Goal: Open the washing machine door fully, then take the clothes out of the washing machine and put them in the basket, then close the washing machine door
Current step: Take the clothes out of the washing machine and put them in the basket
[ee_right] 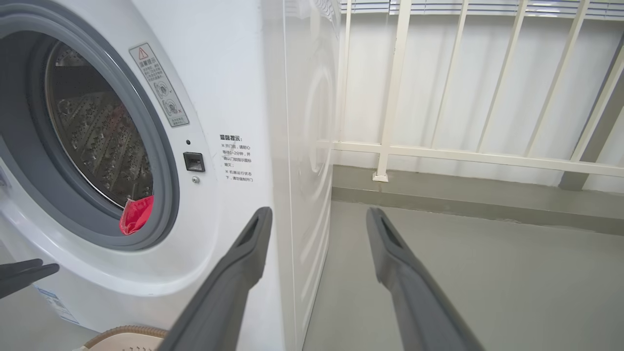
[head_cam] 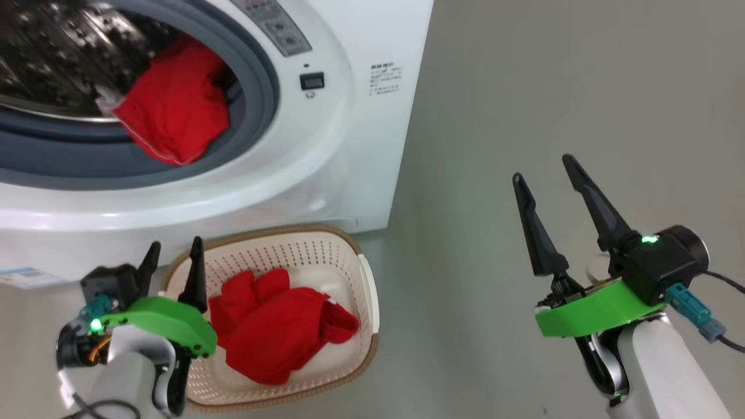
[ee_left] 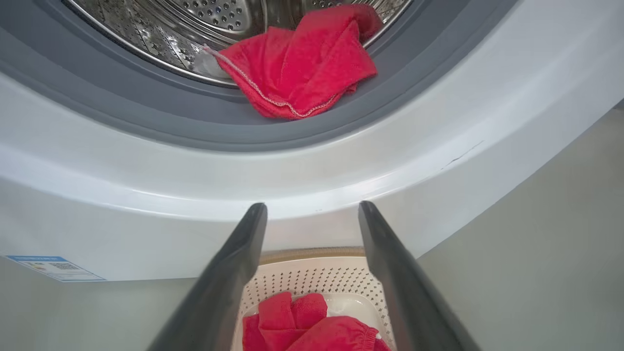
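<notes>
The white washing machine [head_cam: 326, 145] stands with its drum mouth uncovered; its door is out of view. One of the red clothes [head_cam: 174, 110] hangs over the grey rubber ring at the drum's lower edge [ee_left: 302, 63] [ee_right: 136, 214]. More red clothes [head_cam: 273, 331] lie in the cream basket [head_cam: 349, 256] on the floor below the machine's front. My left gripper [head_cam: 174, 247] is open and empty above the basket's left end [ee_left: 313, 207], its fingers pointing at the machine. My right gripper [head_cam: 542, 169] is open and empty off to the right over the floor [ee_right: 318, 212].
Grey floor [head_cam: 524, 87] stretches to the right of the machine. A white railing [ee_right: 390, 97] runs behind it, with a low grey kerb at its foot. A blue label [head_cam: 23, 276] is stuck low on the machine's front.
</notes>
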### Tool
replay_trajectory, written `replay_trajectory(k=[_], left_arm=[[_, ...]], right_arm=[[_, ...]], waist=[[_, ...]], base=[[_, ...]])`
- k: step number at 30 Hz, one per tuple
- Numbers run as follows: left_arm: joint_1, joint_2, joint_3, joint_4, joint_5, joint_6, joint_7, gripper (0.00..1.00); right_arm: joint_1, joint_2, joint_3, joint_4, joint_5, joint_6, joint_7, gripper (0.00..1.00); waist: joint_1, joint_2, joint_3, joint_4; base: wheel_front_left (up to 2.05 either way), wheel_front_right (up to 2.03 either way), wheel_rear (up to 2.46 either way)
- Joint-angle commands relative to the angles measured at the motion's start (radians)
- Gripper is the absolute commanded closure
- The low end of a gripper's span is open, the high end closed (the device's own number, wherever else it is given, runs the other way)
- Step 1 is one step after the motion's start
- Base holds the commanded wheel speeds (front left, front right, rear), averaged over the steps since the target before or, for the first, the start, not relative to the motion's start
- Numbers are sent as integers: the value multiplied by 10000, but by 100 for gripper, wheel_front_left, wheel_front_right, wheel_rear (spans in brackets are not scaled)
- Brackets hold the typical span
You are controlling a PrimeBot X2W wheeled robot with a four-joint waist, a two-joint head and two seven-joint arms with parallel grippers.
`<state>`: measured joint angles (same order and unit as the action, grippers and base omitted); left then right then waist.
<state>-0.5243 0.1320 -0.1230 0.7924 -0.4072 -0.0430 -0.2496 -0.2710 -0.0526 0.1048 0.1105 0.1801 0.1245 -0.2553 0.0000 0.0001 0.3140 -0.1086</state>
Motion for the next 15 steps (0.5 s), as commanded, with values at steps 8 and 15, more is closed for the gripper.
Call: replay_trajectory(k=[8,15], left_arm=[[1386,54,1275,-2232,667,98,-121,0],[2470,-228,1745,-3764,1263,36,-121,0]], right_arm=[[408,3,-93,-13,-163,62,-65,0],[814,3,-311,143,-249,62,-65,0]], waist=[[0,-1,-1298,206],[0,-1,-2024,271]], base=[[0,0,0],[0,0,0]])
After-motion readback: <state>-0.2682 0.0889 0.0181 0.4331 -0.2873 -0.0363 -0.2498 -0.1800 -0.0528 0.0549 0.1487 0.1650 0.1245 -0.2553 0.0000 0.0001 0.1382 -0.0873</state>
